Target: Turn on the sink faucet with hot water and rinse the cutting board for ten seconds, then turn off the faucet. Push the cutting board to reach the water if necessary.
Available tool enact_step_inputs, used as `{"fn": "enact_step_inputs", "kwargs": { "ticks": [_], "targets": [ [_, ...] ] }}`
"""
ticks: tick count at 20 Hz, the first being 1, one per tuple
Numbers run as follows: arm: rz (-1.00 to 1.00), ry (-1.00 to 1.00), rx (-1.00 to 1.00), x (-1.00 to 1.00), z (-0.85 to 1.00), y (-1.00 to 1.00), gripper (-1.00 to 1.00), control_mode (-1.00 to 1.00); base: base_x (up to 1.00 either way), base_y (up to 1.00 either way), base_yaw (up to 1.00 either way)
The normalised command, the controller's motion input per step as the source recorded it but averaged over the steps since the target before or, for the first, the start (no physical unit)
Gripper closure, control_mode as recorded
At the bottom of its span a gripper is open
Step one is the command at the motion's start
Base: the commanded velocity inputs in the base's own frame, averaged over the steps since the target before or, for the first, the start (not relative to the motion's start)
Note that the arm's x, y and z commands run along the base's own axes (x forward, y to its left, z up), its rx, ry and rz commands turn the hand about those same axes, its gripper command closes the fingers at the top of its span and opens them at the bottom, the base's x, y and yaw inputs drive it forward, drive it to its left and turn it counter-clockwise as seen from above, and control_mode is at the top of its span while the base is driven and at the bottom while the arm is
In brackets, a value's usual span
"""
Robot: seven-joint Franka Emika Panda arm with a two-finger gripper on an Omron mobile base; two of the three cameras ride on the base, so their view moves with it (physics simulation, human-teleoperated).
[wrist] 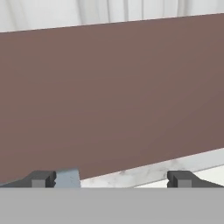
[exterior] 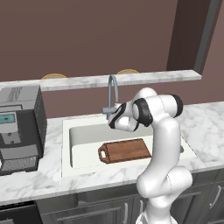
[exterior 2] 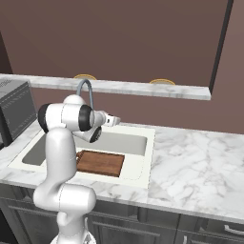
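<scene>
The grey gooseneck sink faucet [exterior: 113,89] [exterior 2: 85,89] rises behind the off-white sink [exterior: 65,144] [exterior 2: 143,159]. A reddish-brown cutting board [exterior: 127,150] [exterior 2: 100,163] lies flat on the basin floor, handle to the left, forward of the spout. My gripper [exterior: 109,115] [exterior 2: 114,120] is held level at the faucet's base, pointing at the back wall. In the hand view the gripper [wrist: 113,179] is open, with its fingertips [wrist: 43,178] far apart. A pale blue-grey piece of the faucet [wrist: 68,178] sits just inside the left tip. Water is out of view.
A dark grey appliance [exterior: 17,127] [exterior 2: 14,112] stands on the counter left of the sink. A raised marble ledge [exterior: 131,78] runs along the brown back wall. Marble counter [exterior 2: 200,157] stretches to the right of the basin.
</scene>
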Motion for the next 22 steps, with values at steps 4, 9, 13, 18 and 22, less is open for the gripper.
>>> {"fn": "enact_step_inputs", "kwargs": {
  "ticks": [4,9,13,18,22],
  "targets": [
    [0.0,0.0,0.0,0.0,0.0,-0.37,-1.0,-1.0,0.0,0.0,0.0],
    [0.0,0.0,0.0,0.0,0.0,-0.41,-1.0,-1.0,0.0,0.0,0.0],
    [0.0,0.0,0.0,0.0,0.0,-0.43,-1.0,-1.0,0.0,0.0,0.0],
    [0.0,0.0,0.0,0.0,0.0,-0.44,-1.0,-1.0,0.0,0.0,0.0],
    [0.0,0.0,0.0,-0.03,-0.01,-0.44,-1.0,-1.0,0.0,0.0,0.0]
  ]
}}
